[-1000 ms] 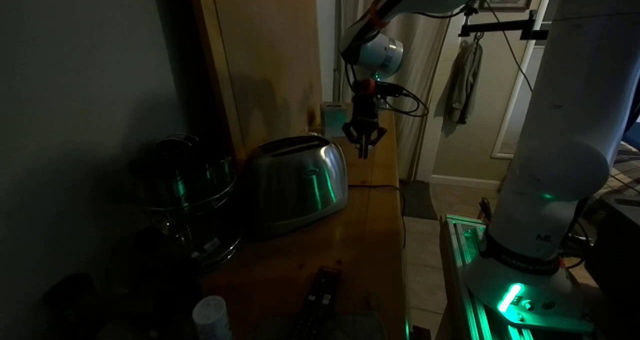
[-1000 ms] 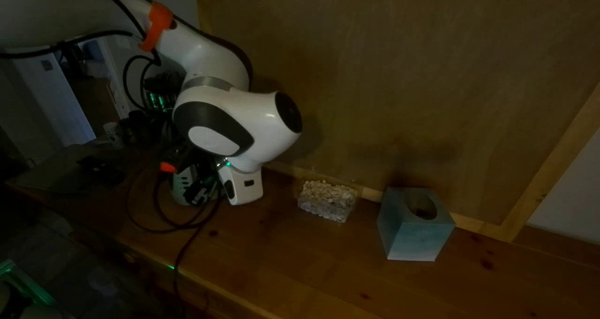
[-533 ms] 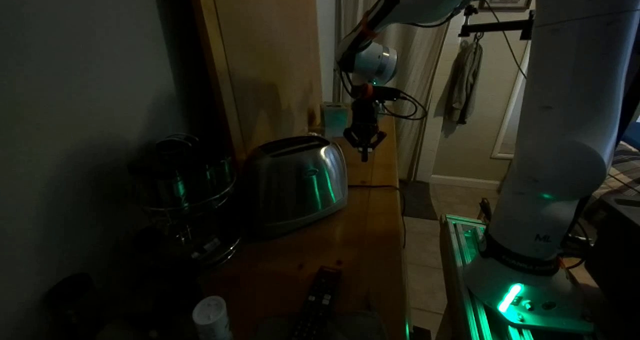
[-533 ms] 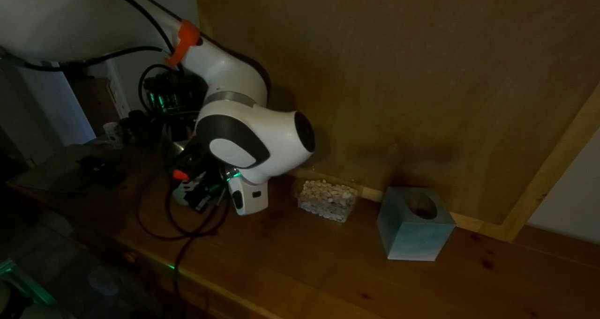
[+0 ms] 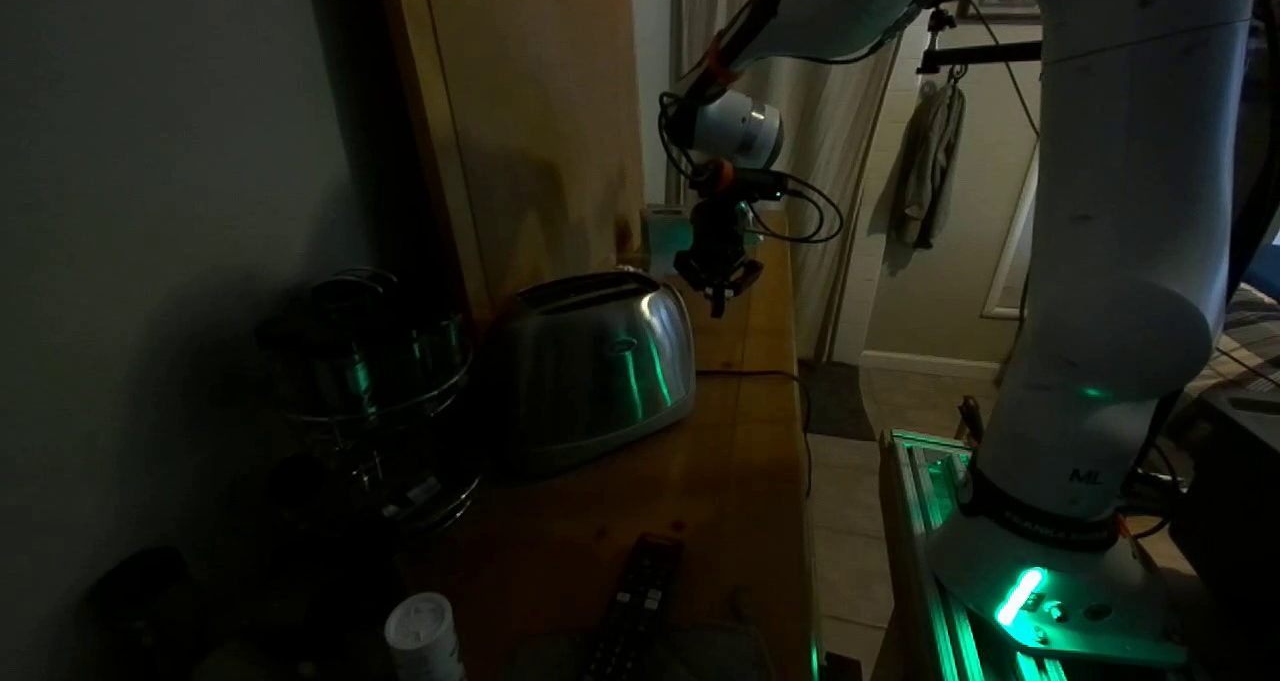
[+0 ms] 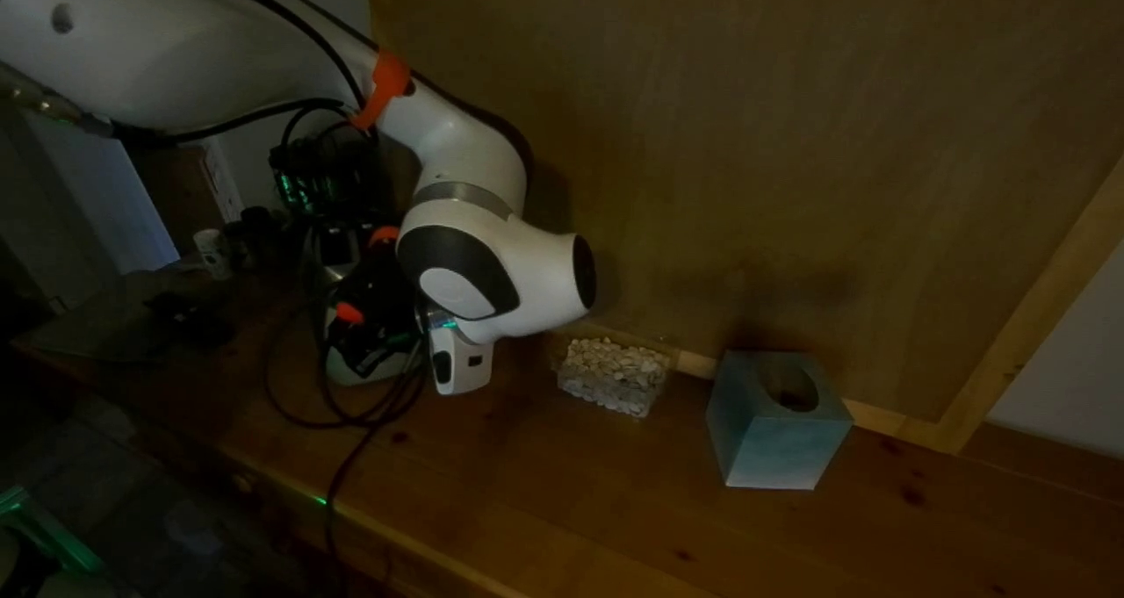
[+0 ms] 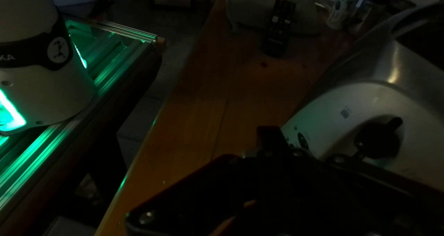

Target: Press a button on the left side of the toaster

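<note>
The rounded silver toaster (image 5: 590, 371) shines dully, streaked with green light

“ML” on arm (image 5: 1125, 261); “KA”, emblem (image 7: 58, 50) on band (image 7: 31, 53)

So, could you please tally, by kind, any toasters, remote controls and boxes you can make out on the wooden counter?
Toaster: 1, shiny rounded silver metal toaster
Remote control: 1, long black remote control
Boxes: 2, pale blue cube-shaped box and clear rectangular box of whitish pieces
Total: 4
</note>
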{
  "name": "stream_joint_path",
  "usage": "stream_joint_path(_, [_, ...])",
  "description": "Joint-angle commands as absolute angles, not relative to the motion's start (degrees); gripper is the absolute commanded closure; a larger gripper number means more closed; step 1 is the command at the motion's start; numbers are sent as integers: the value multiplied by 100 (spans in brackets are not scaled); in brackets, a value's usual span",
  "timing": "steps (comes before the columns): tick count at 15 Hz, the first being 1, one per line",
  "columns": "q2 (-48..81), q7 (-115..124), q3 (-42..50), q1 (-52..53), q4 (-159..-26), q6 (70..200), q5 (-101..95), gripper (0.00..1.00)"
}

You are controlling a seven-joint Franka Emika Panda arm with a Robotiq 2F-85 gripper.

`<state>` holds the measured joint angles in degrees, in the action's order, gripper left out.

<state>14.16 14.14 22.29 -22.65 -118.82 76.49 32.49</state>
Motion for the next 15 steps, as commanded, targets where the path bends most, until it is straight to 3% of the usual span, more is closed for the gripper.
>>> stream_joint_path(1, [1452, 1409, 2222, -2266, -11850, 7634, 3247, 99])
stream_joint_path(15, [1576, 1467, 2076, -2069, -11816, 7640, 3120, 99])
